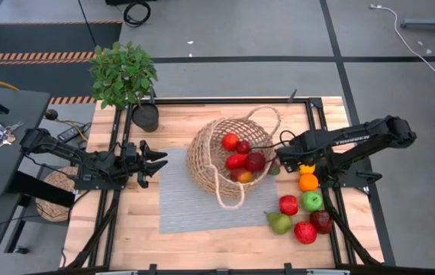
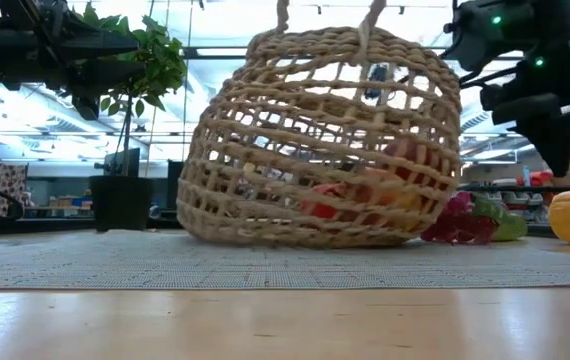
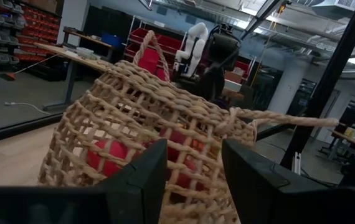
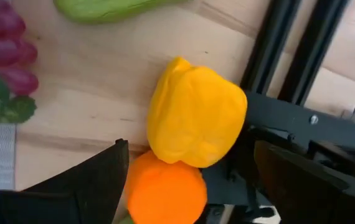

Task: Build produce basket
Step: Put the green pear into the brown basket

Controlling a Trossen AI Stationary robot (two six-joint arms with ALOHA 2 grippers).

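The right hand (image 1: 292, 162) reaches in from the bench's right side, tilted down above the yellow pepper (image 4: 196, 112) and the orange (image 4: 165, 190) that touches it, just beside the basket's rim. Its fingers stand wide apart and grasp nothing. The left hand (image 1: 155, 160) waits level over the bench's left part, pointed at the basket, fingers partly spread and empty.

The basket (image 1: 214, 156) stands upright on a grey mat (image 1: 179, 210) in the middle of the wooden bench (image 1: 126, 221), mouth facing up, with several red fruits (image 1: 242, 159) inside. More produce sits near the bench's right front corner: a green apple (image 1: 312, 200), red apples (image 1: 288, 204) and a pear (image 1: 280, 223). Grapes (image 4: 3, 43) lie near the pepper. A potted plant (image 1: 124, 76) stands at the back left. Black frame rails (image 1: 320, 114) edge the bench close beside the pepper; the mat's front left lies bare.
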